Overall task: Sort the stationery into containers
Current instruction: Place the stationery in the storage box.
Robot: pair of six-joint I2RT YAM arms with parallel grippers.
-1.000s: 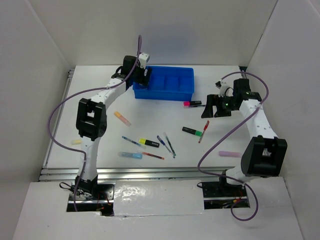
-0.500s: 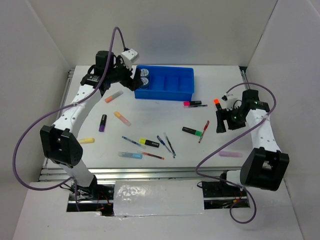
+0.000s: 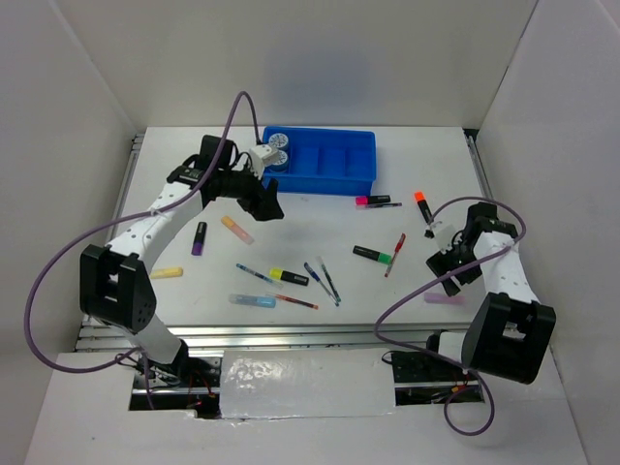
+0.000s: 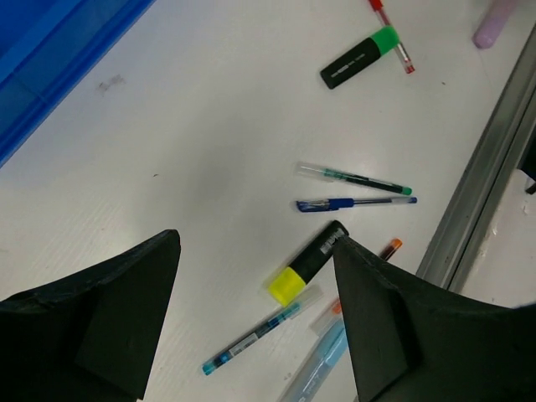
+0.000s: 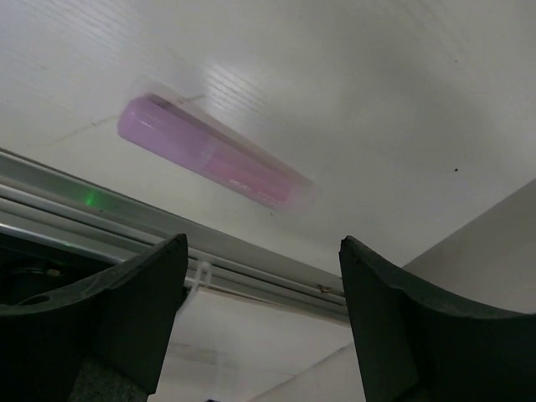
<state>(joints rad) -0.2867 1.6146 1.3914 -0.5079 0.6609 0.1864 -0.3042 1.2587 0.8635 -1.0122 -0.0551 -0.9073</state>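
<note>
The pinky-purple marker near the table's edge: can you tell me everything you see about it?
The pinky-purple marker is a short, chunky stick that looks like pale, slightly see-through plastic. One half looks more purple and the other pinker. It lies flat and slanted on the white table, close to the metal rail at the near edge. Only the table touches it. The right end effector hovers over it with its jaws open, not gripping it.

Bright blue tray (image 3: 329, 182), lilac marker (image 5: 213, 161), black fingers (image 5: 126, 322), seemingly pale-blue discs (image 3: 275, 148).
</note>
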